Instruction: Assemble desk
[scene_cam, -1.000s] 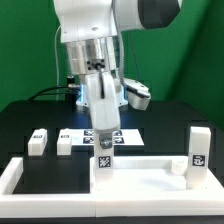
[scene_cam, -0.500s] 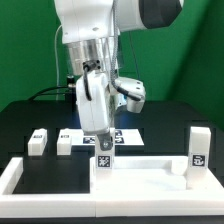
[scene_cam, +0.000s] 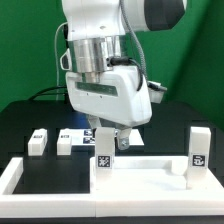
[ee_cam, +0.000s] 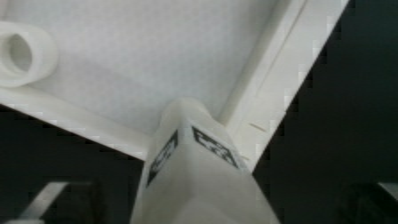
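Observation:
The white tabletop panel lies flat at the front. It also shows in the wrist view, with a round hole near one corner. One tagged white leg stands upright on the panel's left edge. My gripper is open around the top of this leg, which stands between the jaws in the wrist view. A second leg stands upright at the panel's corner on the exterior view's right. Two loose legs sit on the black table at the left.
The marker board lies flat behind the leg between the jaws, partly hidden by the gripper. A low white border rail runs along the front and the left of the panel. The arm's body fills the upper middle of the exterior view.
My gripper has turned about its vertical axis while staying around the leg. Its narrow side faced the camera before; its broad side faces it now. The leg has stayed in place on the panel.

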Controlling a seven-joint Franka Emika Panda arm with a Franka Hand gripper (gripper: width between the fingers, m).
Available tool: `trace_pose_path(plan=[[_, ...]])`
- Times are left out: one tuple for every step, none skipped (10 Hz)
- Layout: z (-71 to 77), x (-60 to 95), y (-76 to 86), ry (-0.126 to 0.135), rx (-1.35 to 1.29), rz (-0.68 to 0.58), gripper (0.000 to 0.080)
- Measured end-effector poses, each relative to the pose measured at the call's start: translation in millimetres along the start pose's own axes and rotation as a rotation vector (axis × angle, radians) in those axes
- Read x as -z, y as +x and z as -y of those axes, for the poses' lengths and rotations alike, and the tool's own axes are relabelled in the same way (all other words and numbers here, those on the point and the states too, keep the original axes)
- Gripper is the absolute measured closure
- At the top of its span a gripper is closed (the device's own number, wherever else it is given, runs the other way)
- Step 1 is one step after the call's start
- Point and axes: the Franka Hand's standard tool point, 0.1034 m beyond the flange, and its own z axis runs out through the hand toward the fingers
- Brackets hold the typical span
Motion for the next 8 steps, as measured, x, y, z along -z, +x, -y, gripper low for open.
trace_pose_path(plan=[[-0.5, -0.5, 0.3, -0.001, 0.071, 0.0, 0.015], [-1.2, -0.4, 1.4, -0.001, 0.183, 0.0, 0.015], [-2.7, 0.1, 7.5, -0.008, 0.416, -0.02, 0.015], [-3.2, -0.2, 13.7, -0.012, 0.626, -0.042, 0.015], [-2.1, 0.1, 14.2, -0.008, 0.659, -0.048, 0.015], [-1.9, 0.1, 13.9, -0.008, 0.614, -0.048, 0.0159], [-2.2, 0.2, 14.3, -0.008, 0.618, -0.048, 0.0159], [-1.8, 0.1, 13.9, -0.005, 0.583, -0.047, 0.0317]])
